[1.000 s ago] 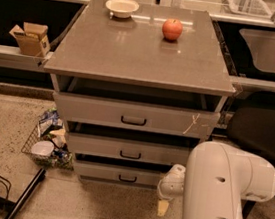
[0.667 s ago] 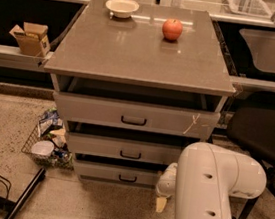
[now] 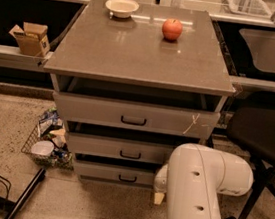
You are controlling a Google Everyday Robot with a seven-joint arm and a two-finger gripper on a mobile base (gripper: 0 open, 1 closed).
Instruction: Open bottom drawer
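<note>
The bottom drawer (image 3: 119, 173) is the lowest, slimmest grey front of the three-drawer cabinet, with a small black bar handle (image 3: 127, 179). It stands out slightly less than the middle drawer (image 3: 117, 148) above it. My gripper (image 3: 159, 191) is low at the drawer's right end, just in front of the cabinet's lower right corner and to the right of the handle. The white arm (image 3: 198, 200) hides most of it. The top drawer (image 3: 102, 111) carries a pale X-like mark.
A red apple (image 3: 172, 29) and a cream bowl (image 3: 121, 7) sit on the cabinet top (image 3: 134, 55). A wire basket of litter (image 3: 47, 142) stands at the cabinet's lower left. A black chair (image 3: 262, 135) is close on the right. A cardboard box (image 3: 30, 39) sits on the left ledge.
My arm has moved left, closer to the cabinet's lower right corner. The drawers have not moved.
</note>
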